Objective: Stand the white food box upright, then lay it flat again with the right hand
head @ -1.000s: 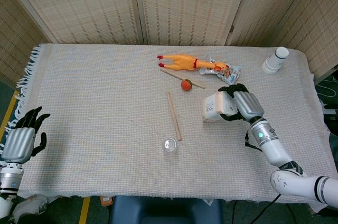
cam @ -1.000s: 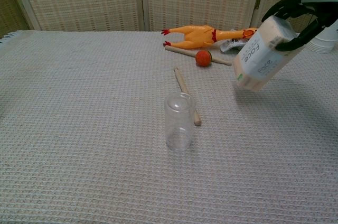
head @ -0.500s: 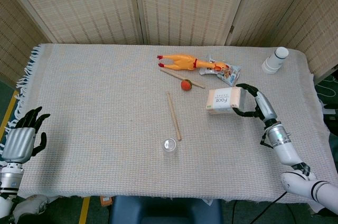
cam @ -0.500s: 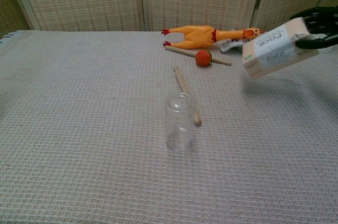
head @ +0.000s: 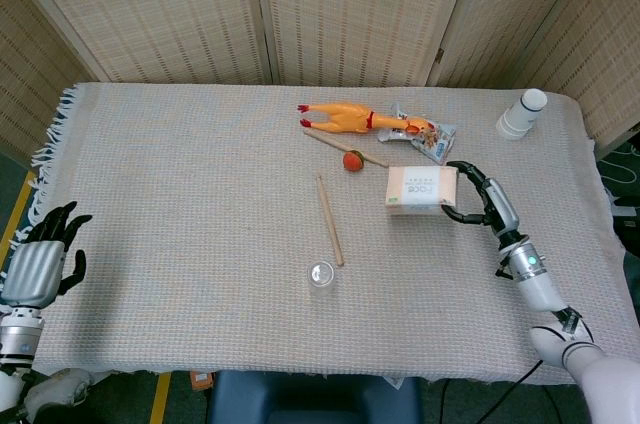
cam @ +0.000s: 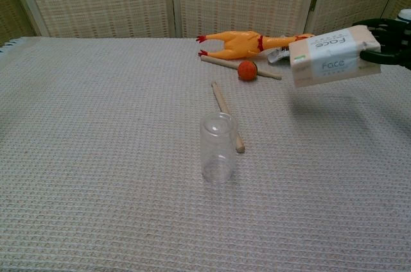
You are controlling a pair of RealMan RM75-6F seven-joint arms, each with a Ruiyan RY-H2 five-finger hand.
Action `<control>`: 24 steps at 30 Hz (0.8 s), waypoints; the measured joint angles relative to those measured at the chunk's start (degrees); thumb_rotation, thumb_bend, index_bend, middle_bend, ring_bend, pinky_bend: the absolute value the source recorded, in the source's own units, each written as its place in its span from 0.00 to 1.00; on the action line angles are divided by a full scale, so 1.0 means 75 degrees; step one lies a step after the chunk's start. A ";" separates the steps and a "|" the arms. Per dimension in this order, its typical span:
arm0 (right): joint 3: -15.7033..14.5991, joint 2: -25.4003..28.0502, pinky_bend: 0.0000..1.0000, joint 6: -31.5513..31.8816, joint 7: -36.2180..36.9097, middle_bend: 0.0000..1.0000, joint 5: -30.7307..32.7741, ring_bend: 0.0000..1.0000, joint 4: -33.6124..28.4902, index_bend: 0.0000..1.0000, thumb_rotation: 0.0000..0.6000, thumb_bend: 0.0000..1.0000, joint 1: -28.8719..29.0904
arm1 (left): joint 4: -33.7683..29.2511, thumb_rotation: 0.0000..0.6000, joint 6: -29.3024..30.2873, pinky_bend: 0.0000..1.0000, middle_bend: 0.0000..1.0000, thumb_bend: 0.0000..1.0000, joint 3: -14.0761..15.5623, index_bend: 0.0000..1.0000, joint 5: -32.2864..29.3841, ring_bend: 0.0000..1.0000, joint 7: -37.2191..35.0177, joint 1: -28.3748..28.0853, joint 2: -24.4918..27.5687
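My right hand's (head: 483, 202) dark fingers (cam: 385, 28) are curled around one end of the white rectangular food box (cam: 334, 57), grasping it; its side reads "Face". I hold the box nearly level, lifted clear of the woven beige desk (head: 200, 194), near the yellow rubber chicken (head: 350, 118). My left hand (head: 38, 264) hangs off the desk's left edge, fingers spread, holding nothing.

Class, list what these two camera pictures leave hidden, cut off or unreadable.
- Right robot hand, chest view: cut off by the right edge.
- White food box, head view: print too small to read.
- Crinkly snack packet, both views: partly behind the yellow rubber chicken or the box.
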 measured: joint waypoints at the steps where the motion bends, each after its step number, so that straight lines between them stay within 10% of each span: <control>1: -0.0016 -0.0302 0.00 0.0081 0.0172 0.46 -0.0052 0.26 0.0441 0.43 1.00 0.59 0.0002 | 0.0007 1.00 -0.0014 0.17 0.00 0.63 -0.0002 0.19 -0.0006 0.00 -0.0002 -0.0006 -0.0002; 24: -0.0227 -0.1642 0.00 -0.0245 0.1505 0.46 -0.0105 0.26 0.2177 0.43 1.00 0.59 0.0060 | 0.0023 1.00 -0.0045 0.17 0.00 0.63 0.0008 0.19 -0.0056 0.00 0.0065 -0.0012 -0.0019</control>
